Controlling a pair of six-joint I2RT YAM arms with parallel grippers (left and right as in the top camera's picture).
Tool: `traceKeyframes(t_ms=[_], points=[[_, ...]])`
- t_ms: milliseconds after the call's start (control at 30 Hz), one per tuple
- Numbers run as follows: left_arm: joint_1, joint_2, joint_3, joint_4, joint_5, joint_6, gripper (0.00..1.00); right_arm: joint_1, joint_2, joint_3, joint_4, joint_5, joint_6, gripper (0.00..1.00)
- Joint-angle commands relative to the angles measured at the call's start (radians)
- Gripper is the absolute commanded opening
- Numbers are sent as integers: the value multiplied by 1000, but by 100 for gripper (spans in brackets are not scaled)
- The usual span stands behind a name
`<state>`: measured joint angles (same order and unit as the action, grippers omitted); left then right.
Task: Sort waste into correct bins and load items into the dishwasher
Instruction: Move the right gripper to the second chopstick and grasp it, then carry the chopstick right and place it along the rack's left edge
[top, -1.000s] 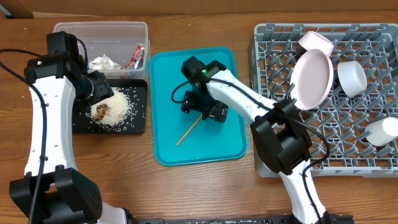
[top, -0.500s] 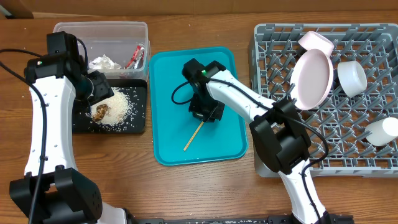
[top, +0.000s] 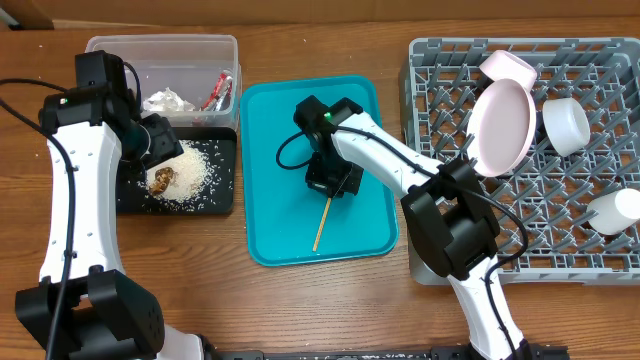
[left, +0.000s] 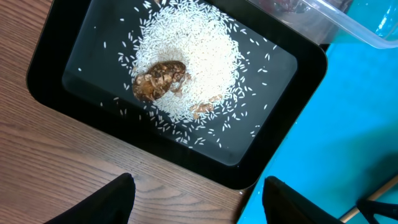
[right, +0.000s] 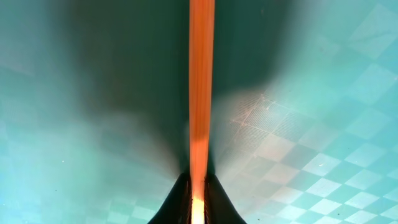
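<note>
Right tool (top: 333, 184): closed tight around the middle of a thin wooden chopstick (top: 323, 225). In the right wrist view the two dark fingertips (right: 176, 202) pinch the stick from both sides.
Chopstick: runs from the right tool toward the near edge of the flat teal plastic tray (top: 280, 130), over the tray's middle. Whether its far end touches the tray cannot be told.
Left tool (left: 198, 182): jaws stand apart with nothing between them, hanging above the near rim of the shallow black rectangular tray (left: 81, 74).
Black tray: lies on the tabletop (top: 330, 310), just left of the teal tray and touching it at one corner.
Loose white rice grains (left: 199, 62): heaped in the black tray, with stray grains scattered around the heap.
Small brown food scrap (left: 158, 79): on the left edge of the rice heap.
Clear rectangular plastic tub (top: 160, 45): just behind the black tray.
Crumpled white paper (top: 165, 100): inside the tub, toward its front.
Crumpled red-and-white wrapper (top: 215, 92): inside the tub, right of the paper.
Large square grey plastic dish rack (top: 560, 200): right of the teal tray.
Round white plate (top: 500, 125): on edge among the rack's pegs, near its left side.
Pale bowl (top: 508, 68): behind the plate, touching its top.
Small white bowl (top: 565, 122): on its side, right of the plate.
Small white cup (top: 615, 210): at the rack's right edge.
</note>
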<state>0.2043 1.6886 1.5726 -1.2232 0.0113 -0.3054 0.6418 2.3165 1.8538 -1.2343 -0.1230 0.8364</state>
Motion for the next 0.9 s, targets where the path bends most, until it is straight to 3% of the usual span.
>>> traceKeyframes(t_ms=[0, 267, 600, 867], points=[[-2, -15, 0, 1, -10, -6, 68, 0, 17, -2, -1, 17, -34, 4], [-2, -15, 0, 1, -10, -6, 68, -43, -30, 4, -7, 12, -184, 4], [-3, -15, 0, 2, -11, -6, 68, -196, -309, 135, -179, 17, -642, 4], [-3, -15, 0, 7, 19, -6, 68, -359, -435, 138, -311, 160, -718, 4]])
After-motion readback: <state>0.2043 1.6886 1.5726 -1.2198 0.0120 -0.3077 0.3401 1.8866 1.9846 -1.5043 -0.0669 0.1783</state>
